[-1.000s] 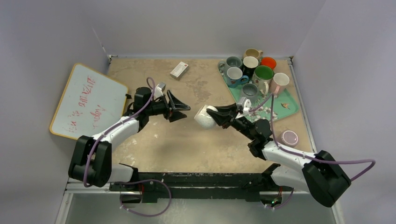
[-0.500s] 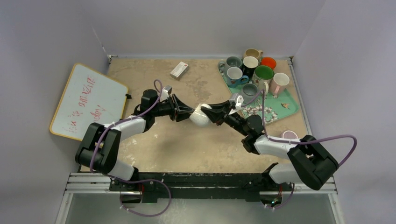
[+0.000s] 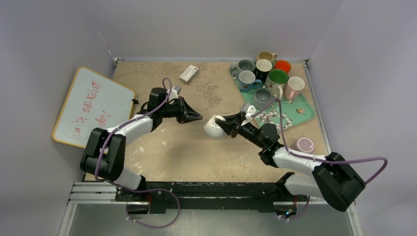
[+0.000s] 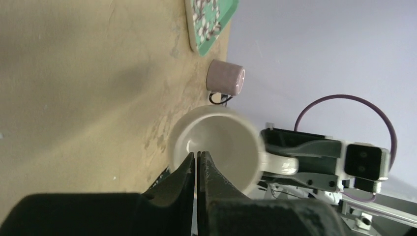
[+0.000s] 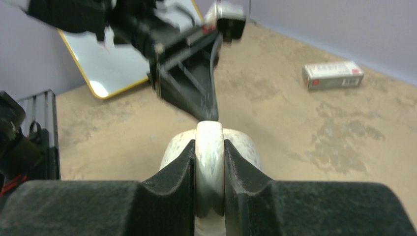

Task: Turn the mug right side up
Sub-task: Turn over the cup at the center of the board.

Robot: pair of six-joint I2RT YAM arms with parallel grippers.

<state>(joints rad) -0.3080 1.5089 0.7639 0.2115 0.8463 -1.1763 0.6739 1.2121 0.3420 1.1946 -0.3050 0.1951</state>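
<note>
**Two pincers, one white mug between them**

Clamped in the right pincer [image 3: 222,126] is the white mug [image 3: 211,129], gripped by its handle [image 5: 210,142], with one finger pressed to each flat side of the loop. The mug is turned on its side. Its body sticks out past the right pincer's fingertips and its mouth faces the left pincer [image 3: 198,117]. The left wrist view looks straight into that mouth and shows only plain white glaze inside.

The left pincer is clenched on nothing, its two fingers pressed together with only a hairline gap between them. Its tip is just in front of the mug's rim, and I cannot tell whether the two are touching.

Behind the right pincer and off to its right, a green tray [image 3: 306,101] holds a cluster of mugs, all mouth up. Among them are a grey one [image 3: 263,94] nearest the pincer, a green-lined one [image 3: 277,77], a white one with a blue handle [image 3: 247,78], a black one [image 3: 263,66], an orange one [image 3: 282,65] and a pale pink one [image 3: 295,84]. From above, their insides show only their own colours. A beige mug [image 3: 266,56] stands at the tray's far edge.

A small pink cup [image 3: 305,145] stands alone on the table [image 3: 196,152], beside the right arm and well back from the pincer's tip. A small white box [image 3: 189,73] lies beyond the left pincer, and a whiteboard [image 3: 93,105] is propped behind its arm
</note>
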